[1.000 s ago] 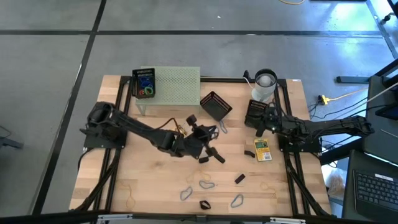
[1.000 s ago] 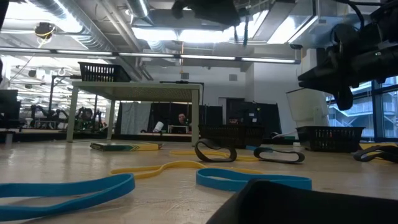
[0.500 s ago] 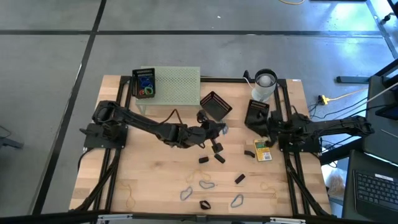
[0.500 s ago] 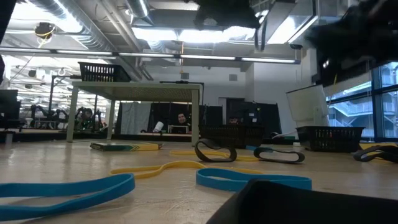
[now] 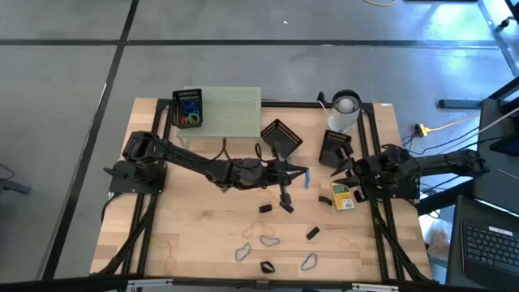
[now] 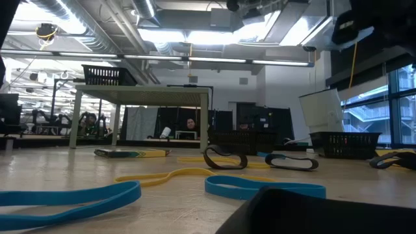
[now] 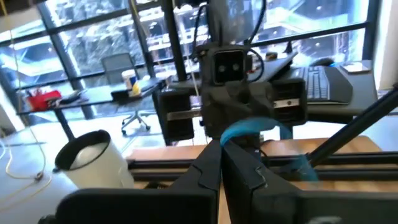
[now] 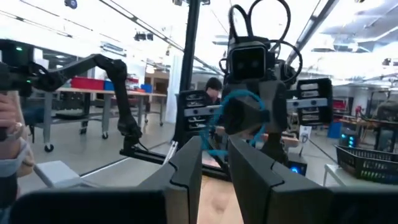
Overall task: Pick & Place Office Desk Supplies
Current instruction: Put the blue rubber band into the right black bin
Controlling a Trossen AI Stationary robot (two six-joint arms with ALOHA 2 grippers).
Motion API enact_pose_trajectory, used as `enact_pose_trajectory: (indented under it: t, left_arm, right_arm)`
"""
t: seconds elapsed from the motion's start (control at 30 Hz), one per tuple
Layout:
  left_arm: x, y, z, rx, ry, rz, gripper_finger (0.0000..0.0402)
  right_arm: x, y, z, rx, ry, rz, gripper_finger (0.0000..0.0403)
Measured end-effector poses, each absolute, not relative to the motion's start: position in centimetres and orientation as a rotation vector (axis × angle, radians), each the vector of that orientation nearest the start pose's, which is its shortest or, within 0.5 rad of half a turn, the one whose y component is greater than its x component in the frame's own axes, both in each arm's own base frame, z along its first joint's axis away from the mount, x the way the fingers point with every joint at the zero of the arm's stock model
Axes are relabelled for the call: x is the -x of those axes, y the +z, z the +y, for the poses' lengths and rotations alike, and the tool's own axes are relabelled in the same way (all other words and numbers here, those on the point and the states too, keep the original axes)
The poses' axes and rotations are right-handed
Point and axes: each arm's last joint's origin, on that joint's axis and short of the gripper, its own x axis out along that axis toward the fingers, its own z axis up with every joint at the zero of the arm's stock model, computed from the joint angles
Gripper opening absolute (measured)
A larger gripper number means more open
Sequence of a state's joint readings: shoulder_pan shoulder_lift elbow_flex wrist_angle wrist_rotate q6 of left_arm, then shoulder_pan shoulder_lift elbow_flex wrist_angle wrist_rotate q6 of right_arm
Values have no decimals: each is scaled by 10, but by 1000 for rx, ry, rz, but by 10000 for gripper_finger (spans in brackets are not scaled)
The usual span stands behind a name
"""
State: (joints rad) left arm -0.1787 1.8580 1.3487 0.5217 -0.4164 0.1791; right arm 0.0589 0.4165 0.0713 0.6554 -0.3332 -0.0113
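My left gripper (image 5: 298, 173) reaches level over the table's middle, shut on a blue loop (image 5: 306, 178). Facing it near the right edge, my right gripper (image 5: 342, 170) is open with nothing between its fingers (image 8: 186, 167). A yellow-green crayon box (image 5: 343, 197) lies flat beside the right gripper. Small black bands (image 5: 285, 206), blue bands and thin tan rubber bands (image 5: 170, 259) lie scattered toward the near edge. More coloured loops sit in a black basket (image 5: 188, 108) on the green stand. My left gripper pinches one stretch of the blue loop's band (image 7: 244, 130) between its two fingers, at their free ends. The fingers lie level and point toward the table's right side. The rest of the loop (image 7: 300, 165) droops slack past the fingertips, clear of the table.
Two black baskets (image 5: 281, 138) (image 5: 334, 146) and a white cup (image 5: 345, 109) stand at the back right. The pale green perforated stand (image 5: 231, 109) is at the back left. In the low view, blue bands (image 6: 65, 198) and a yellow band (image 6: 175, 175) lie close to the camera.
My left gripper, shut all the while, has gone up and toward the table's right edge and tipped from slanting down to level. My right gripper has risen, tipped upward and rolled, and now faces the left gripper.
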Motion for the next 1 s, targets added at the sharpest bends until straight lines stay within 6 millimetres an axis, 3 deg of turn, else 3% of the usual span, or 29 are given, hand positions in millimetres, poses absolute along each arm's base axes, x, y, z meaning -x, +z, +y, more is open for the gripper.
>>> enact_pose_trajectory:
  t: [0.13,0.4,0.8,1.0]
  left_arm:
    - [-427,291,-65,-173,239,3,2]
    - [-427,291,-65,-181,256,11,2]
    - [-426,290,-63,-241,351,34,2]
    - [-426,290,-62,-243,355,34,3]
  right_arm:
    - [-133,223,17,46,388,-257,82]
    - [-171,226,18,30,331,-101,86]
    - [-195,229,22,49,348,-44,182]
    - [-202,236,23,50,348,-49,201]
